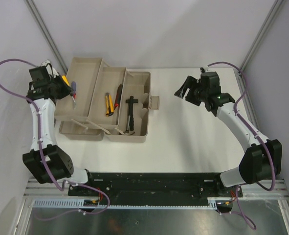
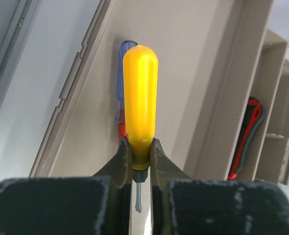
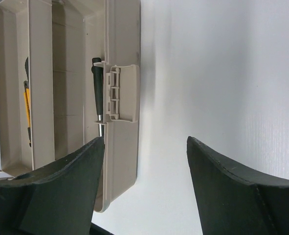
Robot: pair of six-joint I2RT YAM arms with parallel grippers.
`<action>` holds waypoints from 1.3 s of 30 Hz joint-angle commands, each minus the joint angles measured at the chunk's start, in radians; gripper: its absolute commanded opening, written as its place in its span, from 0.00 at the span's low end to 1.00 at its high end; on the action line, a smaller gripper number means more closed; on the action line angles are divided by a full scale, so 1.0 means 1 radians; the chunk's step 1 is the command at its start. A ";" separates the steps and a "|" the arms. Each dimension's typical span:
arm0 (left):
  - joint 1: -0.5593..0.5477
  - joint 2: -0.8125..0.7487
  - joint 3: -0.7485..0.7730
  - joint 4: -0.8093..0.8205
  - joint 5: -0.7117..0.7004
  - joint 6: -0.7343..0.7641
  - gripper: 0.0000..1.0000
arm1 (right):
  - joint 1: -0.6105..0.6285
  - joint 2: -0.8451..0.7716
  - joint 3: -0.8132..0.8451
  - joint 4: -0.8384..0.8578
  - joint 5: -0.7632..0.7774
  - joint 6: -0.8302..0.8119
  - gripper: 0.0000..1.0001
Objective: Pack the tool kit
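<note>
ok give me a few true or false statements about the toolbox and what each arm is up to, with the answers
1. The left fingers clamp a yellow-handled screwdriver. True.
2. The right fingers are shut on the hammer. False: they are open and empty above the table, and the hammer lies inside the toolbox.
3. A blue-handled screwdriver lies in the toolbox section that the yellow one hangs over. True.
4. The toolbox is closed and latched. False: it is open, with its trays spread out.
5. The pliers lie on the table. False: they lie in a middle tray of the toolbox.
</note>
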 commanded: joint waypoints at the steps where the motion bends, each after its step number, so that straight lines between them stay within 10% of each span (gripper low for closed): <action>1: -0.013 0.038 0.011 -0.012 0.049 0.060 0.03 | 0.011 0.010 0.003 0.011 -0.002 0.005 0.72; 8: -0.098 0.090 0.009 -0.010 0.039 0.074 0.14 | 0.013 0.023 0.003 0.030 -0.009 0.006 0.72; 18: -0.119 0.025 0.064 -0.008 -0.146 0.052 0.74 | 0.069 0.088 0.006 0.094 -0.043 -0.061 0.77; 34: -0.083 -0.160 0.046 0.004 -0.486 -0.037 0.89 | 0.446 0.420 0.357 -0.170 0.318 -0.175 0.74; 39: -0.061 -0.179 0.035 0.003 -0.463 -0.048 0.90 | 0.476 0.540 0.472 -0.331 0.391 -0.106 0.58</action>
